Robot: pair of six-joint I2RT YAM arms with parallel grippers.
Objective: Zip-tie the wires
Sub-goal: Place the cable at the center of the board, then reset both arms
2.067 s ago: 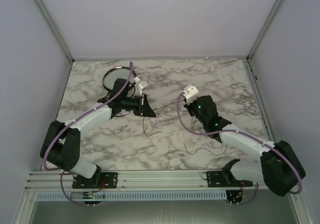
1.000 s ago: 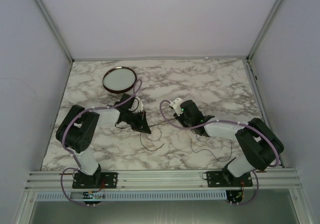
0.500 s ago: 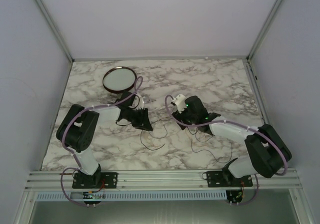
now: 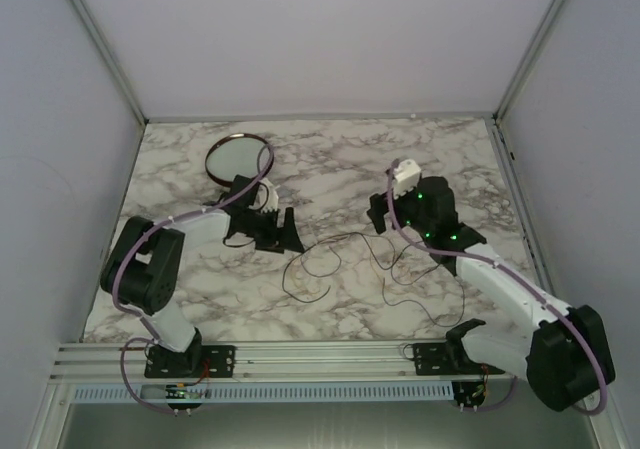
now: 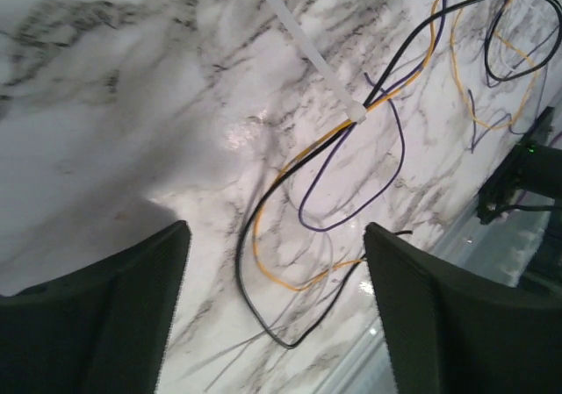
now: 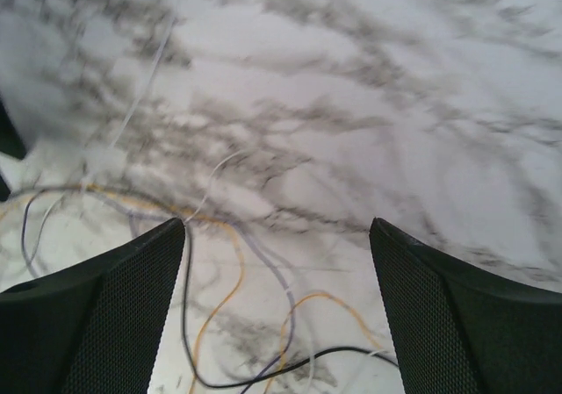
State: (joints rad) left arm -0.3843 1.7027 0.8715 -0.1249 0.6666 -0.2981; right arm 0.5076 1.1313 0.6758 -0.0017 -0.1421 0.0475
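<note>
The wires (image 5: 309,179) are thin black, orange and purple strands lying in loose loops on the marble table (image 4: 420,149), between the two arms (image 4: 325,259). A white zip tie (image 5: 303,47) is cinched round them at one point, its tail running off the top of the left wrist view. My left gripper (image 5: 277,311) hangs open above a wire loop, with nothing between its fingers (image 5: 105,315). It sits just left of the bundle (image 4: 287,233). My right gripper (image 6: 279,311) is open too, raised over the wires (image 6: 219,297) at the bundle's right (image 4: 380,214).
A round dark-rimmed dish (image 4: 238,157) stands at the back left, just behind the left arm. Metal frame rails (image 4: 320,354) run along the near edge. Grey walls close in the table on three sides.
Both grippers have opened and let go of the bundle. The right arm has drawn back up and to the right; the left gripper shifted a little back. The wires now lie spread on the table.
</note>
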